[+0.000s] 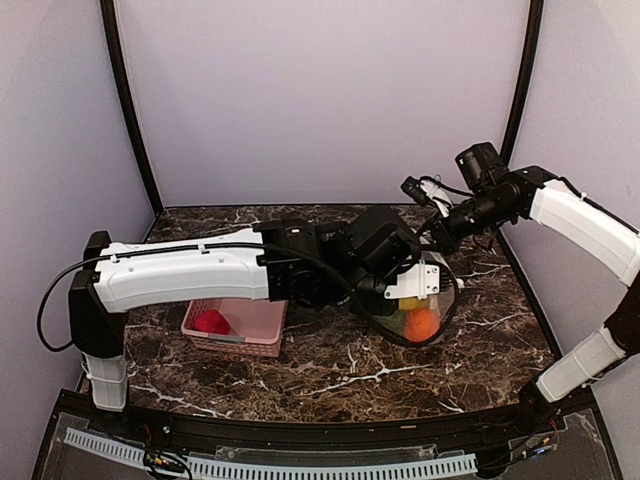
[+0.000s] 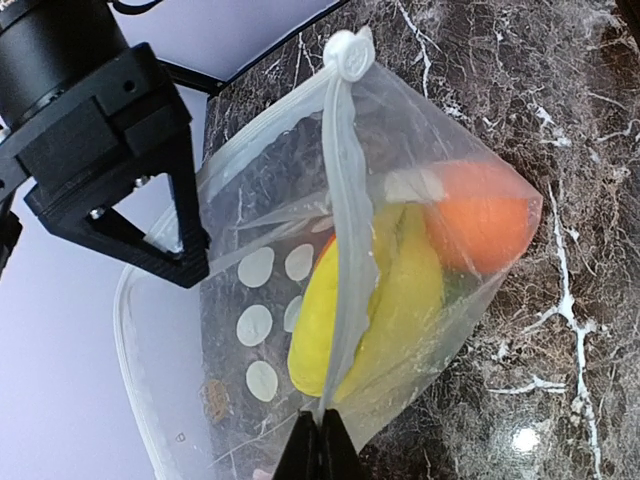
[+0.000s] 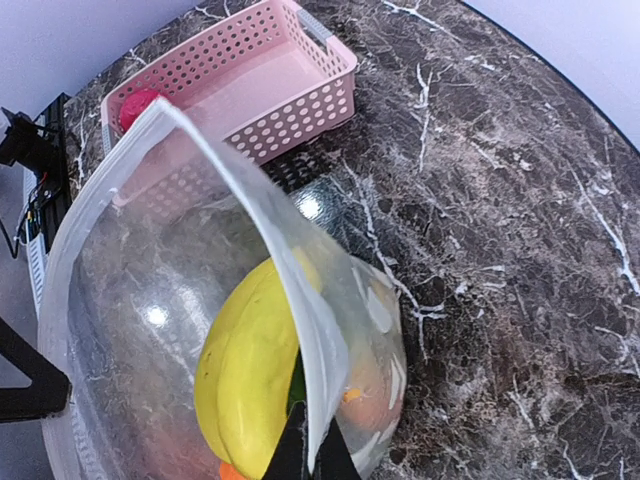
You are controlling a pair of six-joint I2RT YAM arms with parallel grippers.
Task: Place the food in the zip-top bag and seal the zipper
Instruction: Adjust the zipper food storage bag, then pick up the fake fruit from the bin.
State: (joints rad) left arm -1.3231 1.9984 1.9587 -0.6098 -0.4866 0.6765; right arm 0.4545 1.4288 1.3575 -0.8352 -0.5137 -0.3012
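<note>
Left wrist view showed the left gripper (image 2: 320,452) clenched on the zipper (image 2: 345,210). The right gripper (image 3: 311,455) was likewise pinched shut on the rim of the zip-top bag (image 2: 240,380). The bag hung between them just above the marble table (image 2: 560,400), its mouth gaping, with the banana (image 2: 400,300) and orange (image 2: 480,215) inside. The magenta-red piece (image 1: 211,321) lay apart in the pink basket (image 1: 258,316). That piece probably belonged inside before closing. Sealing well would mean pulling both lips taut and aligned, anchoring one end, pressing along the strip, and keeping the fruit low.
</note>
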